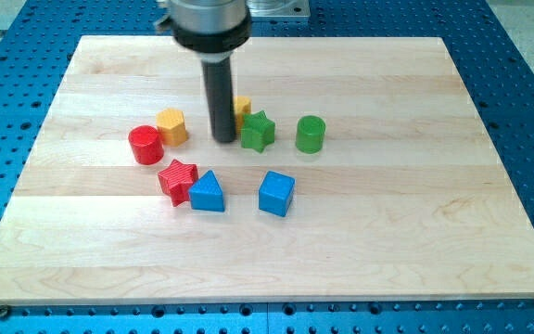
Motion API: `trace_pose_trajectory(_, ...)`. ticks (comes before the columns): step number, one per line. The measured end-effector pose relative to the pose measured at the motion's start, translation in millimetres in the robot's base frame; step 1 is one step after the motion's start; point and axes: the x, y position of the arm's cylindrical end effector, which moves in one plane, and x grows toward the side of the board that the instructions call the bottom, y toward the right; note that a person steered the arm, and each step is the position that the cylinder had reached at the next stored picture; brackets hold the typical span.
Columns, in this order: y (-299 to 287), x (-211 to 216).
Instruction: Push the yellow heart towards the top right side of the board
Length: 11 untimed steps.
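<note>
The yellow heart (pixel 242 108) is mostly hidden behind my rod; only a small yellow part shows at the rod's right, just above the green star (pixel 258 131). My tip (pixel 223 139) rests on the board at the heart's lower left, touching or nearly touching it, and just left of the green star. The board's top right corner (pixel 434 46) lies far up and right of the heart.
A yellow hexagon block (pixel 171 126) and a red cylinder (pixel 145 145) stand left of my tip. A green cylinder (pixel 311 134) is right of the star. A red star (pixel 177 178), a blue triangle (pixel 207 192) and a blue cube (pixel 276 193) lie below.
</note>
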Motion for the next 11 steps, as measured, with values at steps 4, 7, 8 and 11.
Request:
trace_pose_trajectory(4, 66, -88)
trace_pose_trajectory(7, 122, -129)
trace_pose_trajectory(8, 149, -139)
trace_pose_trajectory(11, 204, -110)
